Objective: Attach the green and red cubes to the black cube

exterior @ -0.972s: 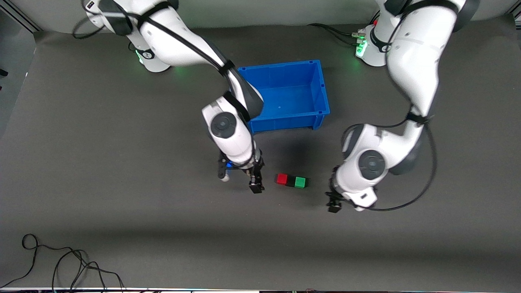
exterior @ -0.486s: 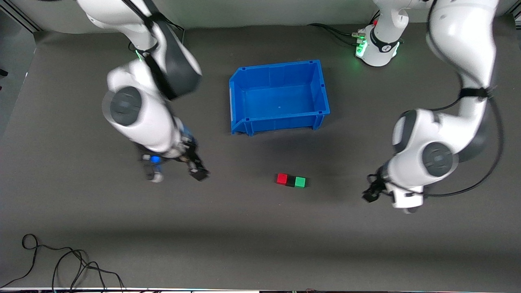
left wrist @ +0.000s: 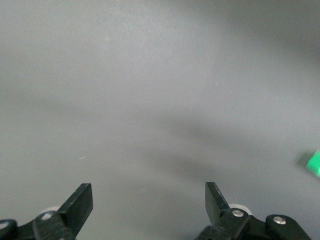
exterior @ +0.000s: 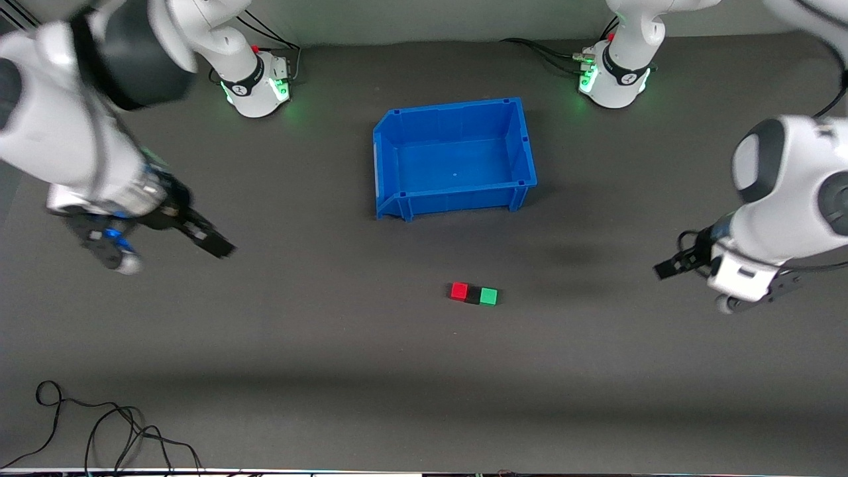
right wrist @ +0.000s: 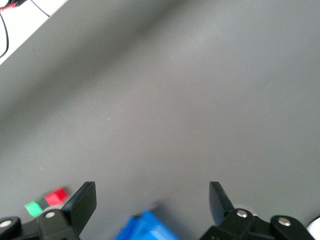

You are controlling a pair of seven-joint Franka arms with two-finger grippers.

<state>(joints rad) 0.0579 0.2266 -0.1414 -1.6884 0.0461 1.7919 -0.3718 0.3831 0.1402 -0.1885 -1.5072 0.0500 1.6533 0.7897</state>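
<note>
The red cube (exterior: 458,291), the black cube (exterior: 473,295) and the green cube (exterior: 489,296) lie in a touching row on the grey mat, black in the middle, nearer to the front camera than the blue bin (exterior: 457,159). My right gripper (exterior: 215,245) is open and empty over bare mat toward the right arm's end. My left gripper (exterior: 666,269) is open and empty over bare mat toward the left arm's end. The right wrist view shows its gripper (right wrist: 150,197), the red cube (right wrist: 56,196) and the green cube (right wrist: 34,208). The left wrist view shows its gripper (left wrist: 148,197) and the green cube's edge (left wrist: 315,162).
The blue bin's rim (exterior: 454,193) is open at the top and nothing shows inside it; a corner of the bin (right wrist: 145,227) shows in the right wrist view. A black cable (exterior: 99,430) lies coiled near the table's front edge at the right arm's end.
Both arms have swung away from the row of cubes toward their own ends of the table. The three cubes have not moved.
</note>
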